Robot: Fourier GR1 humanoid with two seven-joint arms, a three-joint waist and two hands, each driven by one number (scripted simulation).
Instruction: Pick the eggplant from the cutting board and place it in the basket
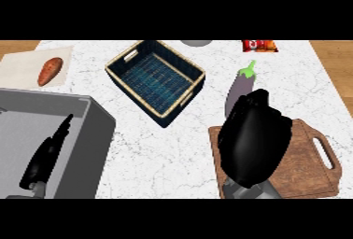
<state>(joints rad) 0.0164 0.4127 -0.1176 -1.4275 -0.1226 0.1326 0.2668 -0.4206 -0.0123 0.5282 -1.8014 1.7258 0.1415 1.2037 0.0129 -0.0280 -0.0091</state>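
Far left, well apart from any fingers: a sweet potato (50, 71) lying on a pale cloth (21, 65). Below it, over the grey sink (82, 140), the left hand (43, 161) resting edge-on, fingers (65, 127) straight and together, pointing up the view, holding nothing.

At centre, a woven basket (117, 59) with a dark blue lining, set at an angle on the white marble counter (172, 149), off to the left of the right hand's fingertips and well apart from them.

Further right, the eggplant (241, 86), long and purple with a green stem pointing away, its stem end showing past the top edge of the wooden cutting board (314, 172), its near end hidden behind the right hand (254, 135). Hand seen from the back, stretched forward over the board, fingers (257, 97) extended and close together, tips over or touching the eggplant's near end; cannot tell whether anything is curled round it yet. Forearm rising from the lower edge, wrist straight.

Probably light for its size, fairly stiff, with smooth glossy skin likely to slip and roll; best taken across the thick middle of the body, thumb on one side and fingers on the other, not by the stem or tapered end.

Top right, beyond the fingertips: a red snack bag (260, 45).
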